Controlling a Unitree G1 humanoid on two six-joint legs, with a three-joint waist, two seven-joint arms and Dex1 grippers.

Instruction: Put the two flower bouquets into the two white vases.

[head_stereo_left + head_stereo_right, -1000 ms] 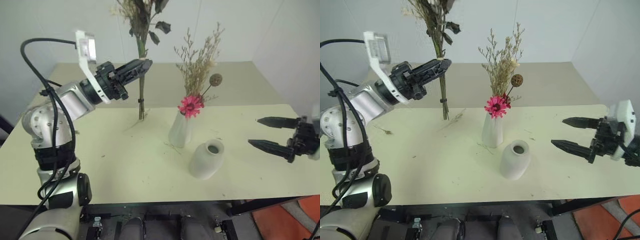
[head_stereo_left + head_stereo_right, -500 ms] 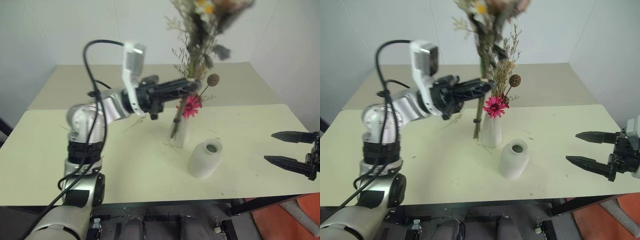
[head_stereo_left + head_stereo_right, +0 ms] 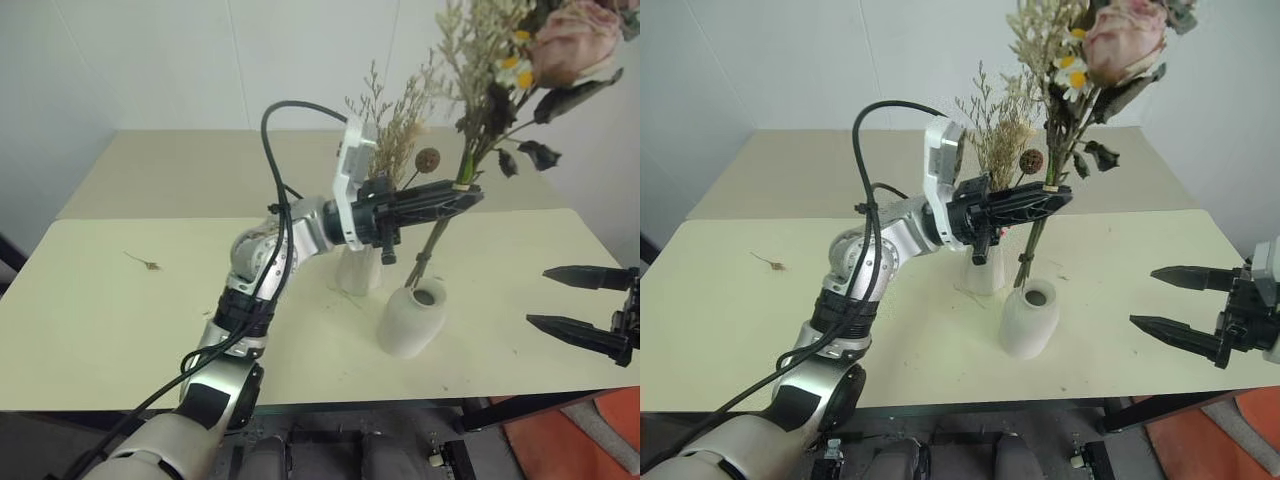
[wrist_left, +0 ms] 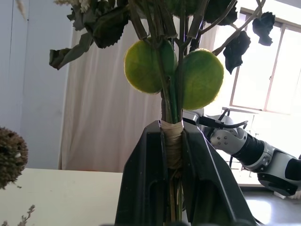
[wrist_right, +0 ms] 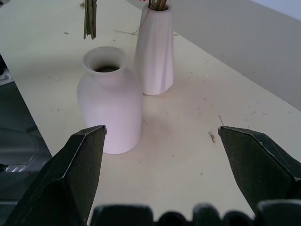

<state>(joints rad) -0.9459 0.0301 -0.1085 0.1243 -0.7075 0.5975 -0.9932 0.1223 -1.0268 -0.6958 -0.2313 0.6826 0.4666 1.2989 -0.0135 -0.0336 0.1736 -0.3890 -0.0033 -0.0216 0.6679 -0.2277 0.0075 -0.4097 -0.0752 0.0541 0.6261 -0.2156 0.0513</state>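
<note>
My left gripper (image 3: 466,196) is shut on the wrapped stems of the fuller bouquet (image 3: 573,42), which has a pale pink rose and dark leaves and leans up to the right. In the left wrist view the fingers (image 4: 141,174) clamp the tied stems (image 4: 174,143). The stem ends (image 3: 414,281) hang just beside the mouth of the rounded white vase (image 3: 408,322), outside it. Behind my arm stands the tall cone vase (image 3: 986,272), holding the slim bouquet with its seed ball (image 3: 1031,158). At the table's right edge my right gripper (image 3: 580,301) is open and holds nothing. It faces both vases (image 5: 110,103).
The pale table (image 3: 120,330) carries a small dried sprig (image 3: 146,264) at the left and scattered crumbs near the vases. My left forearm and its cable (image 3: 290,150) cross the middle of the table. An orange surface (image 3: 575,440) lies below the table's right front corner.
My left arm has swung the rose bouquet rightward, from the left of the cone vase, across its front, to beside the rounded vase's mouth. The right gripper drew back slightly, then stayed still.
</note>
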